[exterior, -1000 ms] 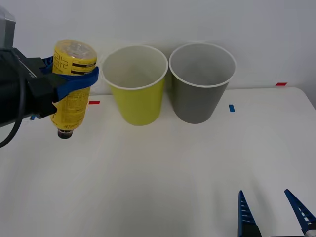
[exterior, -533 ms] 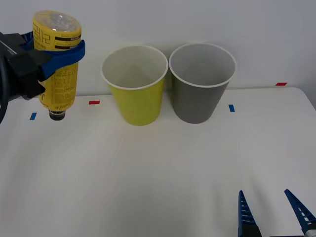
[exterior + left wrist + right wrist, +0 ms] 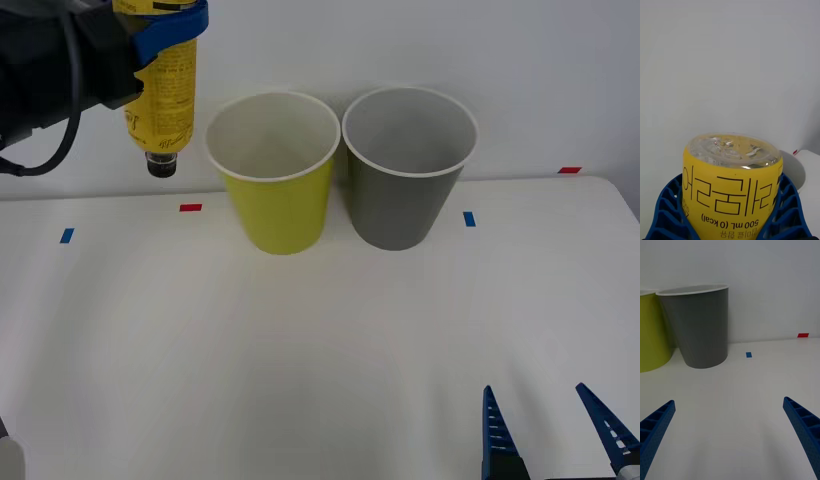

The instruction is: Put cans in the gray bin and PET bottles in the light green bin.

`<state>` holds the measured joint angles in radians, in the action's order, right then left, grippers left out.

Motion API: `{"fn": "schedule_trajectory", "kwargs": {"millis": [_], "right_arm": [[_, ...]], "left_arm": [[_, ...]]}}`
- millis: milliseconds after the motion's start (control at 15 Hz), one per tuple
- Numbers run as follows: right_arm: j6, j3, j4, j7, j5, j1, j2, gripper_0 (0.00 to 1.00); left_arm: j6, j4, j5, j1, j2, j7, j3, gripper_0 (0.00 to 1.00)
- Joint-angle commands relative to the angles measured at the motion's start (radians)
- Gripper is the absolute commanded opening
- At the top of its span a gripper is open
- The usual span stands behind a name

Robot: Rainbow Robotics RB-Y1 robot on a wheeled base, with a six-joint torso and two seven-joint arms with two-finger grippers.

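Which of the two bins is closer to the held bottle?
The light green bin: it stands beside the PET bottle held cap-down by the left gripper; the gray bin stands beyond it.

Left arm: raised high at the far left.
Left gripper: fingers closed around the PET bottle, held cap-down.
Right gripper: parked low at the near right, fingers spread apart.

We see a white table, small tape marks running blue, red, blue, red from left to right, pale wall behind.
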<state>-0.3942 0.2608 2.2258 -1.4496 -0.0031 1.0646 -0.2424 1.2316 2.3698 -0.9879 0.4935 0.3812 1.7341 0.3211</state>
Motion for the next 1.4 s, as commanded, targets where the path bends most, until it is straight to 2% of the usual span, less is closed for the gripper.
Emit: {"fn": "schedule_trajectory", "kwargs": {"millis": [67,333,400,600,933,1267,1400], "right_arm": [[0.0,0.0,0.0,0.0,0.0,0.0,0.0,1.0],[0.0,0.0,0.0,0.0,0.0,0.0,0.0,1.0],[0.0,0.0,0.0,0.0,0.0,0.0,0.0,1.0],[0.0,0.0,0.0,0.0,0.0,0.0,0.0,1.0],[0.0,0.0,0.0,0.0,0.0,0.0,0.0,1.0],[0.0,0.0,0.0,0.0,0.0,0.0,0.0,1.0],[0.0,0.0,0.0,0.0,0.0,0.0,0.0,1.0]], "left_arm": [[-0.014,-0.084,0.094,0.103,-0.022,-0.028,-0.074,0.0],[-0.02,-0.144,0.244,0.185,-0.067,-0.076,-0.174,0.0],[-0.037,-0.158,0.267,0.189,-0.073,-0.122,-0.192,0.0],[-0.185,-0.268,0.37,0.212,-0.091,-0.143,-0.29,0.0],[-0.403,-0.442,0.387,0.238,-0.091,-0.139,-0.361,0.0],[-0.567,-0.552,0.408,0.237,-0.085,-0.102,-0.395,0.0],[-0.592,-0.567,0.408,0.237,-0.085,-0.091,-0.404,0.0]]}}
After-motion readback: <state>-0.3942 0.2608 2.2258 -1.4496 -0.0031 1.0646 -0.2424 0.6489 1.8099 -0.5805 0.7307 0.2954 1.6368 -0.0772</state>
